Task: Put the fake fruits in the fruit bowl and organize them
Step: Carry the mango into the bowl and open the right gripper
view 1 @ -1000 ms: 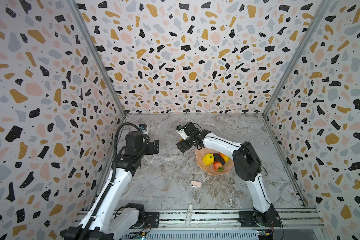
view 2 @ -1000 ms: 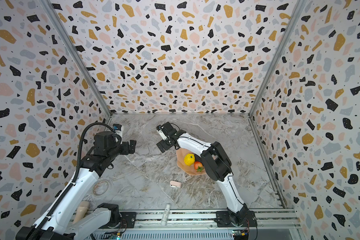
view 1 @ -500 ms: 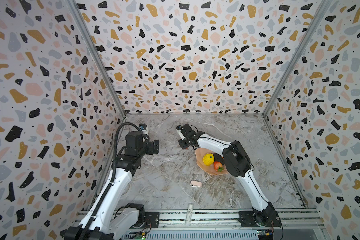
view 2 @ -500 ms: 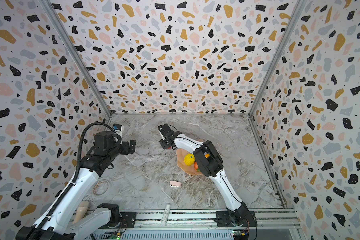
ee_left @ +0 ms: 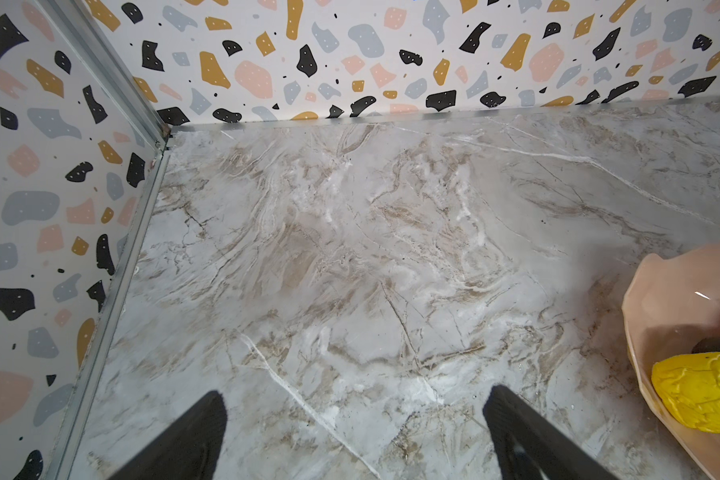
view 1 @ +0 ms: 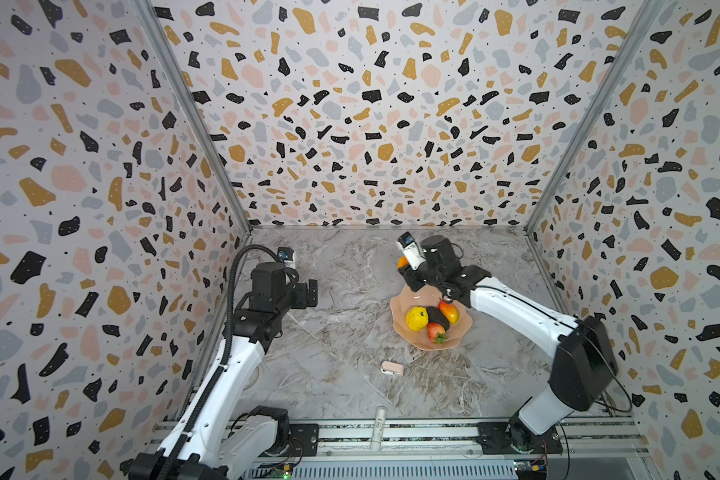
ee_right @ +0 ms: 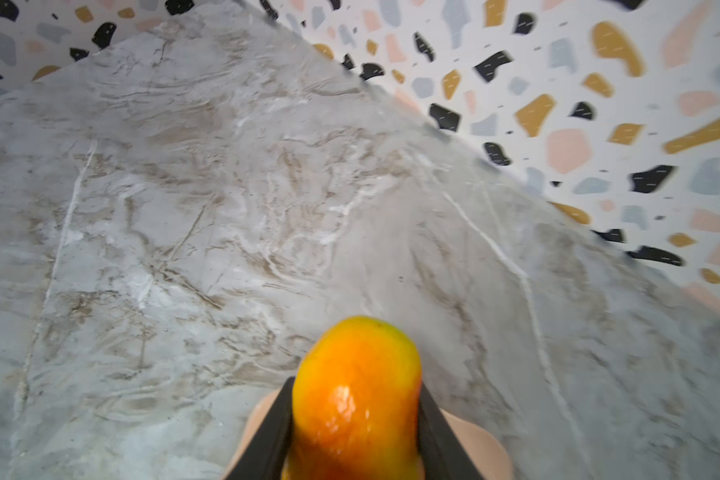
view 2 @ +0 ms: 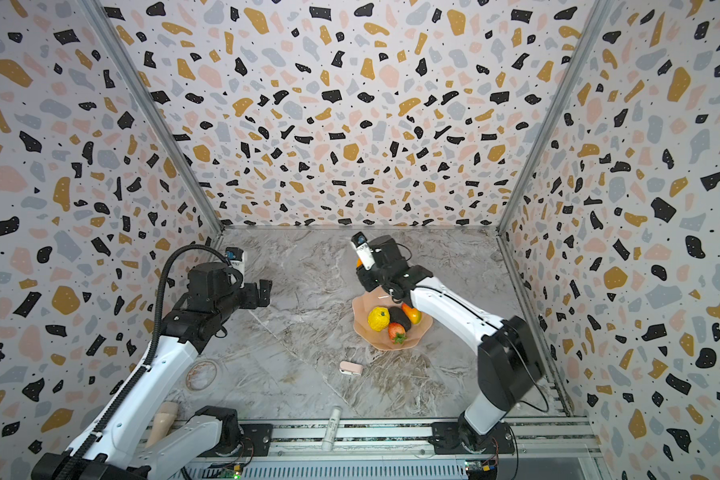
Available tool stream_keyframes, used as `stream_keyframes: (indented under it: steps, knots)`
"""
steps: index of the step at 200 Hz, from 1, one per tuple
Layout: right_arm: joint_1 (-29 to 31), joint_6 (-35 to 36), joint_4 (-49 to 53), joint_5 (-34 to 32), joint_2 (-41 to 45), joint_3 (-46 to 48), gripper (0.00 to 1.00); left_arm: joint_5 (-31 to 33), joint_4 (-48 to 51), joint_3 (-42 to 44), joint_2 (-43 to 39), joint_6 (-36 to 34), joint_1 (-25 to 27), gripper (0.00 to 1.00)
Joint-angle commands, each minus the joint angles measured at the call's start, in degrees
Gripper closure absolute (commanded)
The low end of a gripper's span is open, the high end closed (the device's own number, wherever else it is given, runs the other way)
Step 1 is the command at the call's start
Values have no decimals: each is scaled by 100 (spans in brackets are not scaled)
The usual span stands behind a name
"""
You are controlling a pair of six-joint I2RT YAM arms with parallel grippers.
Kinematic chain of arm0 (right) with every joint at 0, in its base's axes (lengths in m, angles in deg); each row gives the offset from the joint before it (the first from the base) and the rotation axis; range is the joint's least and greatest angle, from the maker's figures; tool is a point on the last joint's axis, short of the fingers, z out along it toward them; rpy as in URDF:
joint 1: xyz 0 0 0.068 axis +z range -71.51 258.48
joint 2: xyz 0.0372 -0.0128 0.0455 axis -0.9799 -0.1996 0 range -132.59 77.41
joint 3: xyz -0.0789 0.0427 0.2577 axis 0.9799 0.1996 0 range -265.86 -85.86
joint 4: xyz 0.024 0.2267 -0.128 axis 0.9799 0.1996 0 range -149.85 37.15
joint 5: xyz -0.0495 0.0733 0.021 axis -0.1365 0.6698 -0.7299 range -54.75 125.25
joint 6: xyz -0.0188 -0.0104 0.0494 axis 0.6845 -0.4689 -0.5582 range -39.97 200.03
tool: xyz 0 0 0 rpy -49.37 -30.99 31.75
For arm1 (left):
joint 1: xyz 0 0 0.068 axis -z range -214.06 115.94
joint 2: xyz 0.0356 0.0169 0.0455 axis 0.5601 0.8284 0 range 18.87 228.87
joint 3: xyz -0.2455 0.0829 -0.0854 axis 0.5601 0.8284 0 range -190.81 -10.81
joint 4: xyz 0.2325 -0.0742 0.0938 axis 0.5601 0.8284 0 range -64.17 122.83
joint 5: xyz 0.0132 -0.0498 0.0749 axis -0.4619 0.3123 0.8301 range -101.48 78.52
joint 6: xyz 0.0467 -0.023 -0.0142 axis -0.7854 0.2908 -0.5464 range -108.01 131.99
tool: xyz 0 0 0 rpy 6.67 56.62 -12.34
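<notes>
Four of the five fruits lie in the bowl (view 1: 458, 338): the citrus (view 1: 416, 318), the black oval (view 1: 437, 318), one mango (view 1: 449, 312) and the strawberry (view 1: 434, 332), bunched together toward the bowl's near side. The fifth, the other mango (ee_right: 356, 374), is clamped between the right jaws, one finger on each flank. In a top view it shows as an orange sliver (view 1: 402, 262) just past the bowl's far rim. In the right wrist view a strip of peach rim (ee_right: 474, 449) shows under the jaws, so the fruit seems to be at the bowl's edge and not yet over its middle.

The left jaws stand wide with nothing between them, over bare surface (ee_left: 350, 249) well off to the bowl's left.

By my reckoning the task is nearly done. What is left is to carry this mango over the bowl's free far half, let it go, and perhaps tidy the cluster. The clip (view 1: 392, 368) and the tube (view 1: 379, 428), both on the bowl's near side, are not fruit and can stay.
</notes>
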Motion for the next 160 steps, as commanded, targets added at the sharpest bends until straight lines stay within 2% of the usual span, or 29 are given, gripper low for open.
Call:
stream_keyframes:
  steps: [1, 44, 160]
  knots:
    - [-356, 264, -106, 129, 223, 744, 95, -40, -202, -6, 15, -51, 28, 0]
    - [-639, 188, -479, 148, 307, 1341, 96, -70, -209, 18, 16, -20, 28, 0]
    - [-639, 501, -623, 73, -277, 1197, 94, -90, -253, 35, 51, -41, 28, 0]
